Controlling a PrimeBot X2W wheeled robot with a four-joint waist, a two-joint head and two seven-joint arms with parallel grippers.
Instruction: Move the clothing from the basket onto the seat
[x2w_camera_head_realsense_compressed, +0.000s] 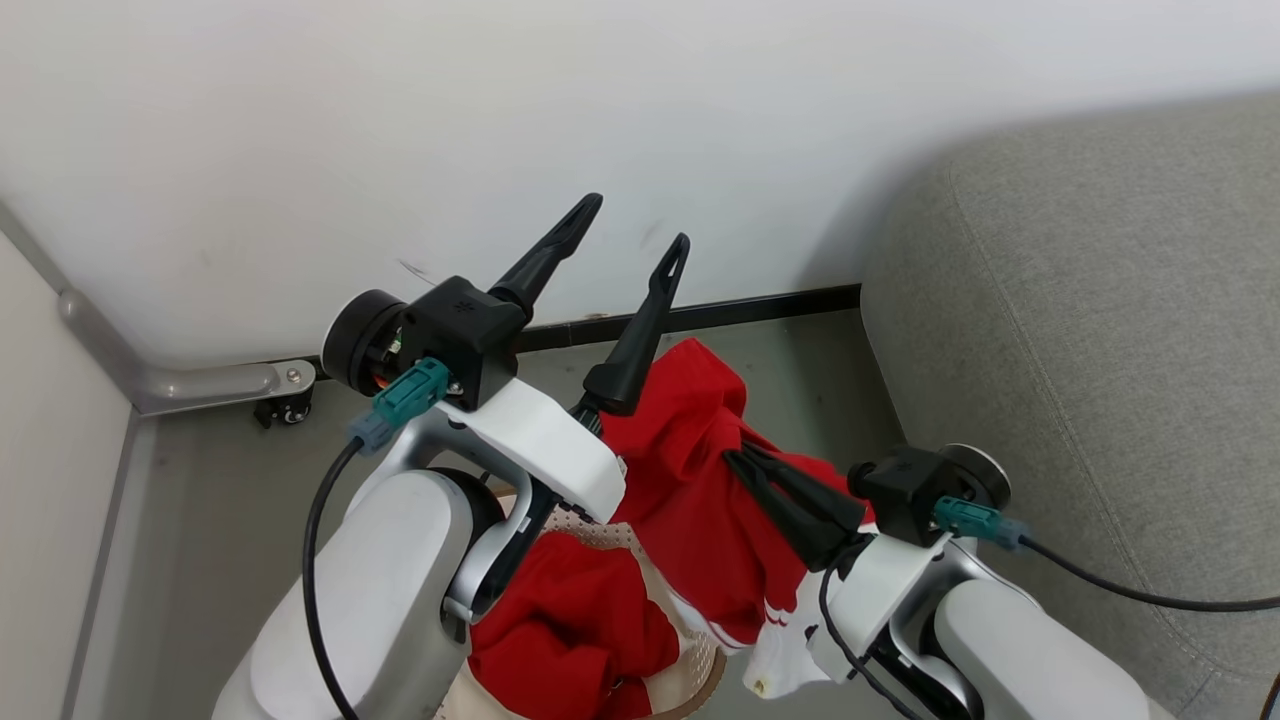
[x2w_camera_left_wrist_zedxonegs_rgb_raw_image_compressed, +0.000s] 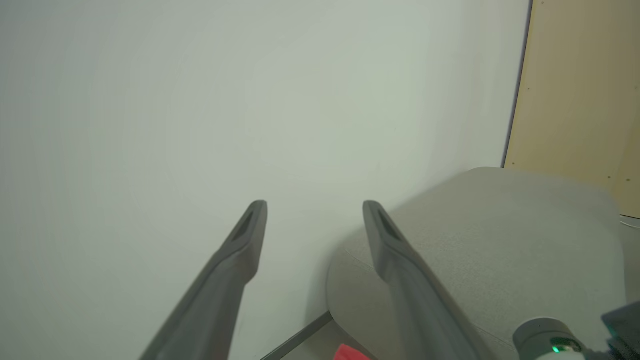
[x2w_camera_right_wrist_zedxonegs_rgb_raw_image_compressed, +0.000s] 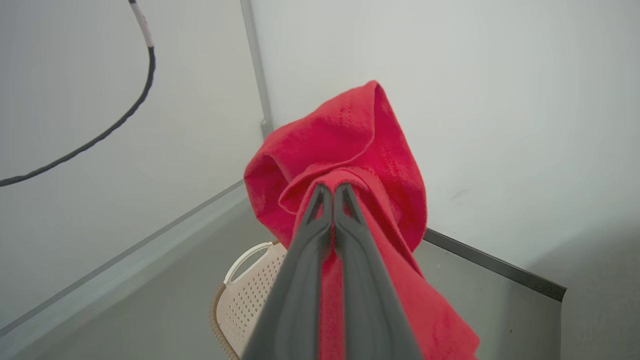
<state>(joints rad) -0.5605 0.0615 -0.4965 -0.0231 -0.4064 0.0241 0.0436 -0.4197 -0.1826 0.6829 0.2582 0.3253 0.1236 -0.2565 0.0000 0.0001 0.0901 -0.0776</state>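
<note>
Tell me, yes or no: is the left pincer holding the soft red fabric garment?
No: the left pincer stands wide open, with bare pale wall between its dark fingers.

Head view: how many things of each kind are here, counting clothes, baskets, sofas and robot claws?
Basket: 1
Sofa: 1
Red garments: 2, lifted garment and lower garment in the basket
Grippers: 2, left gripper open, right gripper shut on the lifted garment
Total: 6
</note>
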